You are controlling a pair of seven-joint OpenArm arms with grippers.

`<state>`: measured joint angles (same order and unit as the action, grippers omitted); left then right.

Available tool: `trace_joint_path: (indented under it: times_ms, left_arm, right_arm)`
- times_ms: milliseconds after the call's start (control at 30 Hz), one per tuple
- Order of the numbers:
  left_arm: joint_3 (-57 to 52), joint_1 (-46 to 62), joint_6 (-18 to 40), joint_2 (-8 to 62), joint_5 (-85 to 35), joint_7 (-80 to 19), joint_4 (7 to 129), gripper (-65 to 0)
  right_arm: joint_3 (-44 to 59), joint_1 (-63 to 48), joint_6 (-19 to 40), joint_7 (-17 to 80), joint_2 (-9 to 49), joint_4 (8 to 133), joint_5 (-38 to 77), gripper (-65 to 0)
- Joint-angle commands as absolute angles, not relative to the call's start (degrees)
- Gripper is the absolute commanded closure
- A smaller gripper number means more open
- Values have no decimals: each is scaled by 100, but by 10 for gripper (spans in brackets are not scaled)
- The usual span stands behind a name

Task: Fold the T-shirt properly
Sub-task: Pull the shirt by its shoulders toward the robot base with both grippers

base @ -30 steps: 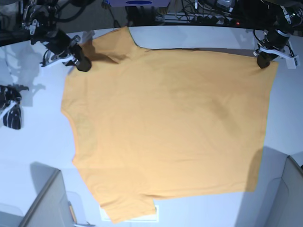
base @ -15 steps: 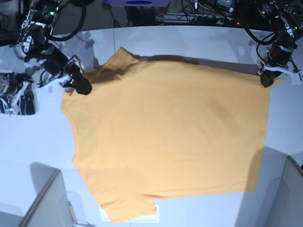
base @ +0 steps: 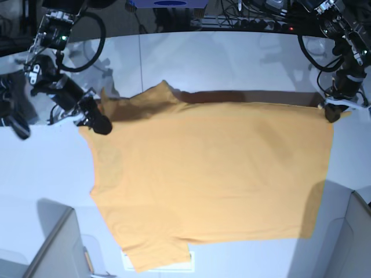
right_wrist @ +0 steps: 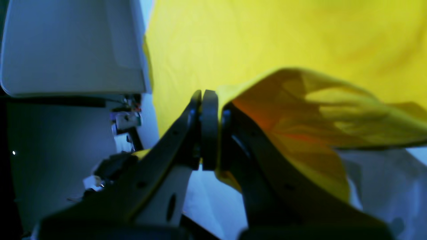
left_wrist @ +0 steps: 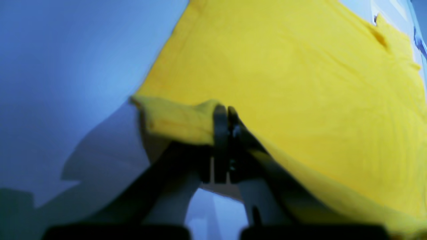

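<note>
The orange-yellow T-shirt (base: 214, 174) lies spread over the white table (base: 232, 63), plain side up, with its far edge lifted. At the shirt's far right corner my left gripper (base: 331, 114) is shut on the cloth; in the left wrist view the closed left gripper (left_wrist: 227, 111) pinches a fold of the T-shirt (left_wrist: 300, 86). My right gripper (base: 102, 125) is shut on the far left shoulder, beside the raised sleeve. In the right wrist view the T-shirt (right_wrist: 300, 110) drapes over the shut right gripper (right_wrist: 203, 96).
A dark piece of equipment shows at the table's left edge. Grey bin walls stand at the bottom left (base: 55, 249) and bottom right (base: 353, 231). A white sheet (base: 174, 267) peeks from under the lower sleeve. Cables and equipment (base: 243, 17) line the back.
Both grippers have pulled the shirt's far edge toward the near side, starting a fold. The right arm moved down and slightly right; the left arm moved down. The dark piece of equipment at left shifted.
</note>
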<state>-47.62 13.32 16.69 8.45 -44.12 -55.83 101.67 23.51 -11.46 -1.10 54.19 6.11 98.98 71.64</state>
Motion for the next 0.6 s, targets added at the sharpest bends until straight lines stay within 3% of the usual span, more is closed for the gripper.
trace_joint_path:
  times_ms: [0, 567]
  left_arm:
    - [-4708, 1253, 1719, 927, -4505, -5464, 10255, 0]
    - [-4462, 215, 1719, 980, -3503, -5446, 9112, 0]
  right_arm:
    - [2369, -1015, -66, 5376, 664, 9912, 7292, 0]
    - [2352, 365, -66, 5684, 673, 8207, 7257, 0]
